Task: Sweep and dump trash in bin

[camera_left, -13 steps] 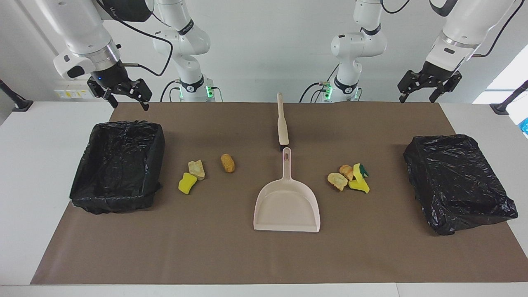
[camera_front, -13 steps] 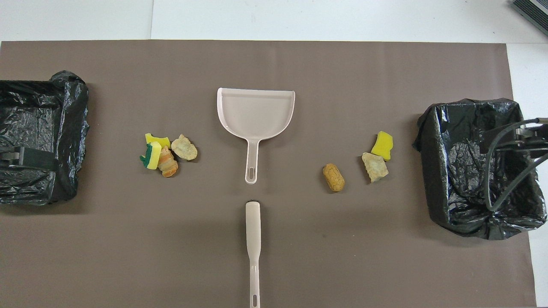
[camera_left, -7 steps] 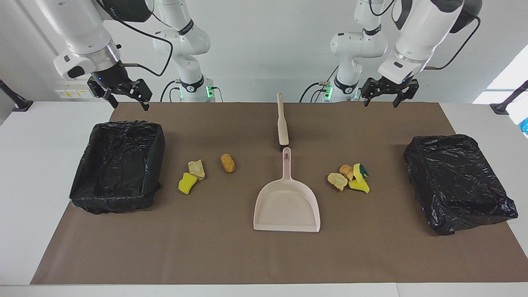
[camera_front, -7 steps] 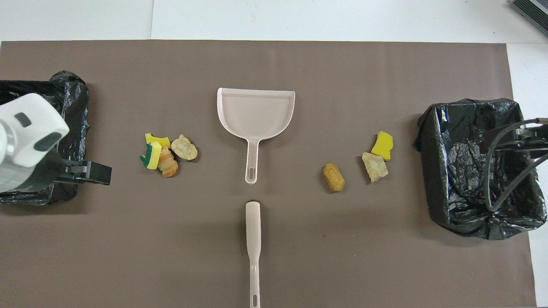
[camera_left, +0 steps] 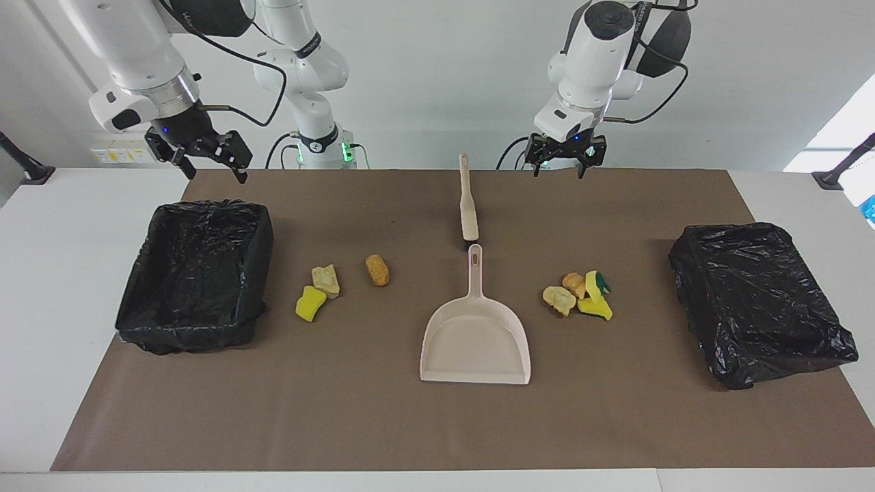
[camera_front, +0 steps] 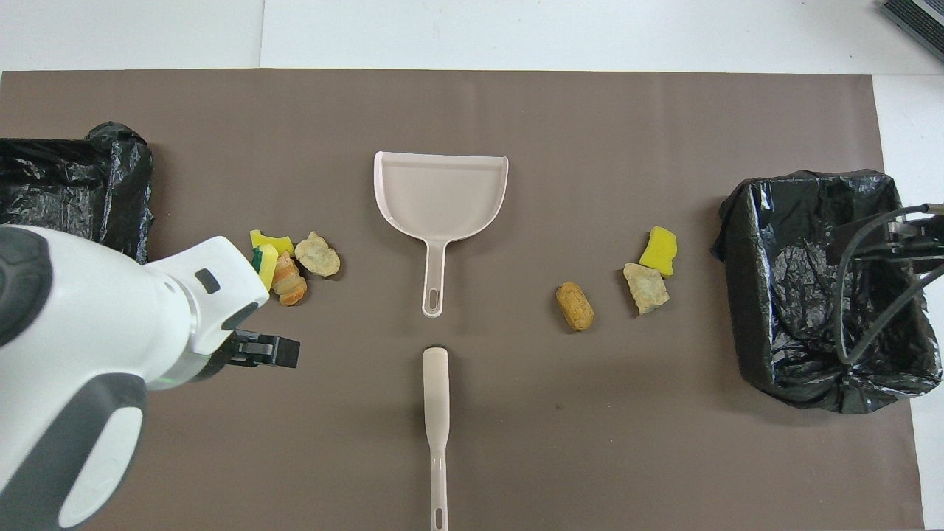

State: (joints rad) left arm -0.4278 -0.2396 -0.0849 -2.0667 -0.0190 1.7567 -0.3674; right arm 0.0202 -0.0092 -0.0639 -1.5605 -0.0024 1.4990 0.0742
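Note:
The trash lies in two groups on the brown mat. Yellow sponge pieces and tan lumps (camera_left: 577,295) (camera_front: 291,262) sit toward the left arm's end. A yellow piece, a beige lump (camera_left: 318,290) (camera_front: 653,269) and an orange-brown lump (camera_left: 377,270) (camera_front: 574,306) sit toward the right arm's end. A black-lined bin (camera_left: 195,273) (camera_front: 818,287) stands at the right arm's end, another bin (camera_left: 759,301) (camera_front: 66,184) at the left arm's end. My left gripper (camera_left: 558,171) (camera_front: 269,351) hangs open and empty over the mat, beside the brush handle. My right gripper (camera_left: 213,171) waits open and empty over its bin.
A pale dustpan (camera_left: 475,342) (camera_front: 440,195) lies flat mid-mat, handle toward the robots. A beige brush (camera_left: 467,205) (camera_front: 436,398) lies in line with it, nearer the robots. The brown mat (camera_left: 383,424) covers most of the white table.
My left arm has swung from over its end of the table toward the middle, still moving toward the brush handle. The right arm and all objects have stayed put.

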